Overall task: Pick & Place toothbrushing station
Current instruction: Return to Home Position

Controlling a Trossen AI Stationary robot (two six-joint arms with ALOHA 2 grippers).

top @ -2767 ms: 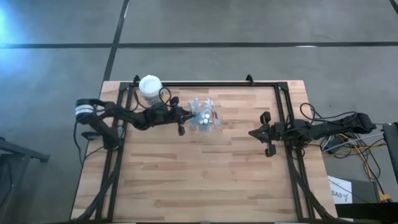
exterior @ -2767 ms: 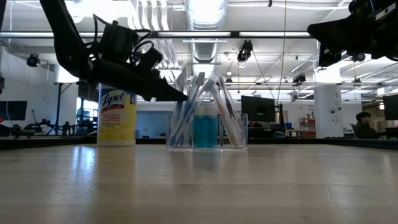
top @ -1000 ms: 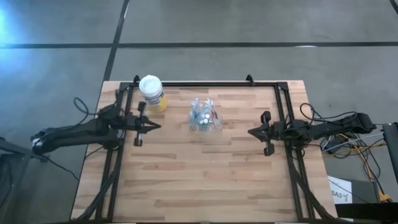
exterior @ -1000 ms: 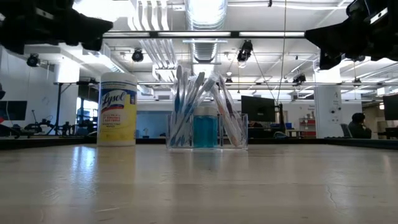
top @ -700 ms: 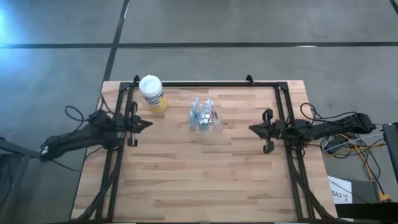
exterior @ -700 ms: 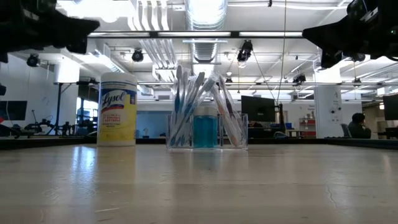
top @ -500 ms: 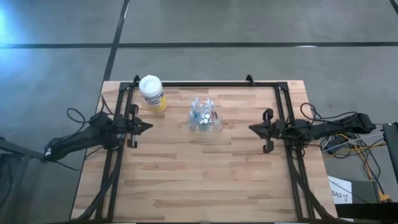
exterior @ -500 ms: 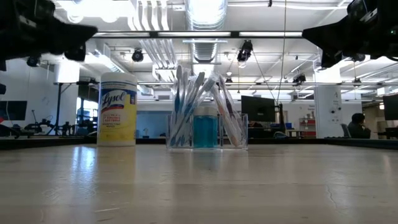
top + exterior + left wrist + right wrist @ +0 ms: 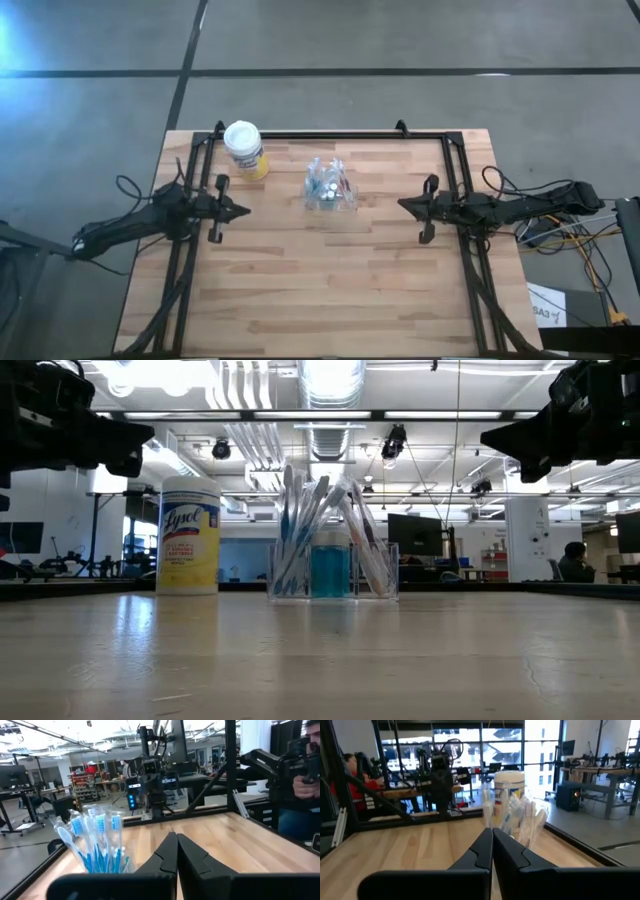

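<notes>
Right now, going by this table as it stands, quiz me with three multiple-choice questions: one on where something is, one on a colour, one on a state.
1. In the high view, where does the yellow canister stand relative to the toothbrush holder?
A. on the left gripper's side
B. on the opposite side
C. inside it

2. The canister's lid is:
A. red
B. white
C. black

3. The left gripper and the right gripper are:
A. both wide open
B. each shut on a toothbrush
C. both shut, empty

Answers:
1 A: from above, the canister lies on the same side of the holder as that gripper.
2 B: the round top shows white.
3 C: each wrist view shows its fingers meeting with nothing between.
</notes>
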